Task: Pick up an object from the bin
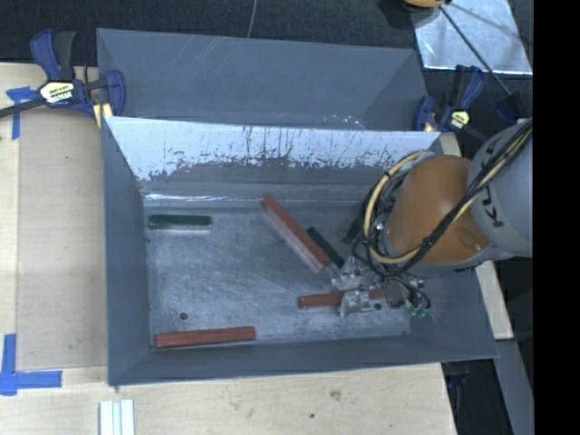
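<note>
My gripper (359, 299) is low over the bin floor at the right, near the front wall. Straight under it lies a short reddish-brown bar (316, 302), whose left end sticks out to the gripper's left. A longer reddish-brown bar (294, 233) lies aslant just up and left of the gripper. Beside that one, a thin dark green stick (323, 245) points toward the gripper.
A dark green bar (179, 222) lies at the far left of the floor by the back wall. Another reddish-brown bar (205, 337) rests along the front wall at the left. A small dark speck (184, 315) sits above it. The arm's orange cover and cables hang over the bin's right side.
</note>
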`<act>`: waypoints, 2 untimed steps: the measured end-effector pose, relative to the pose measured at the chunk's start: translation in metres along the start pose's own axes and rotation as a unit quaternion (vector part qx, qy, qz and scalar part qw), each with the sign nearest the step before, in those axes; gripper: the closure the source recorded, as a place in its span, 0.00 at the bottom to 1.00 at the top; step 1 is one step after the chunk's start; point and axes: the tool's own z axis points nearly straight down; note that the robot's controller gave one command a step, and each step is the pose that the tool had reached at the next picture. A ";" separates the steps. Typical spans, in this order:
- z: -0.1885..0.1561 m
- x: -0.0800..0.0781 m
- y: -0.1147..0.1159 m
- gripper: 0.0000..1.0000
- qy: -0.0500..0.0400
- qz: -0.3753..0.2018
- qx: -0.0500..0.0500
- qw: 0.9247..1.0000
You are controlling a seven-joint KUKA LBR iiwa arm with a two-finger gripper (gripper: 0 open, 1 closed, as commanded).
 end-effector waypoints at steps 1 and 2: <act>-0.001 0.000 0.000 1.00 0.000 0.000 0.000 1.000; -0.003 0.000 0.000 1.00 -0.001 0.000 0.000 1.000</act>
